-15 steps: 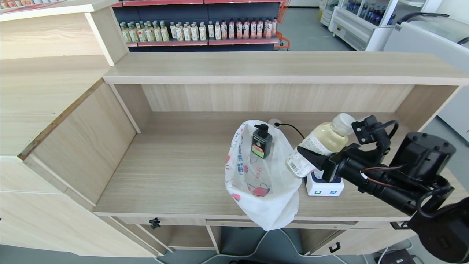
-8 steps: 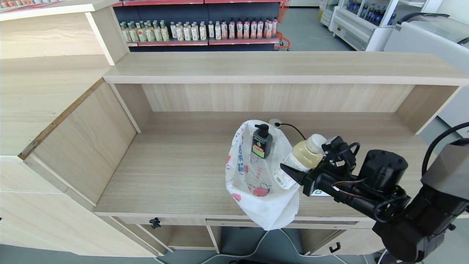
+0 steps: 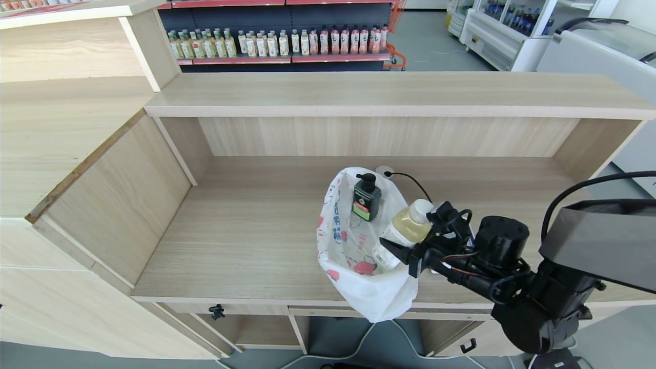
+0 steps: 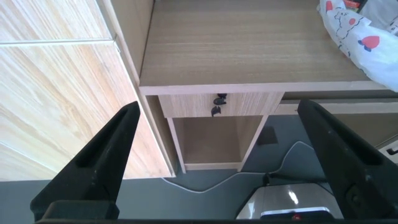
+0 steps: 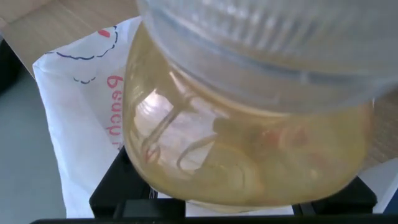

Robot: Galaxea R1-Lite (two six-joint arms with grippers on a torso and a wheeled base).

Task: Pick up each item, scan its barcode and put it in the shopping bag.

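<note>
Setting: shop checkout, wooden counter (image 3: 246,241), drink shelves behind.
Bag: shopping bag (image 3: 359,287) stands open at the counter's front edge, its bottom sagging over the edge. A black pump bottle (image 3: 366,199) is inside, on the bag's far side.
Bottle: yellow drink bottle (image 3: 405,228) is tilted, base just inside the bag's right rim, cap pointing up and away from the bag.
Right gripper (image 3: 405,248): jaws clamped on the bottle's body, just right of the bag.
Left gripper (image 4: 219,109): jaws spread wide, holding nothing, left of the bag, in front of the counter.
Risk 1: base is just inside the rim, not mid-mouth. Letting go here could fold the film, so the bottle lands on the counter.
Risk 2: bag is thin and overhanging. Dropped weight could drag it off the edge.
Risk 3: a finger could snag the film when pulling out.
</note>
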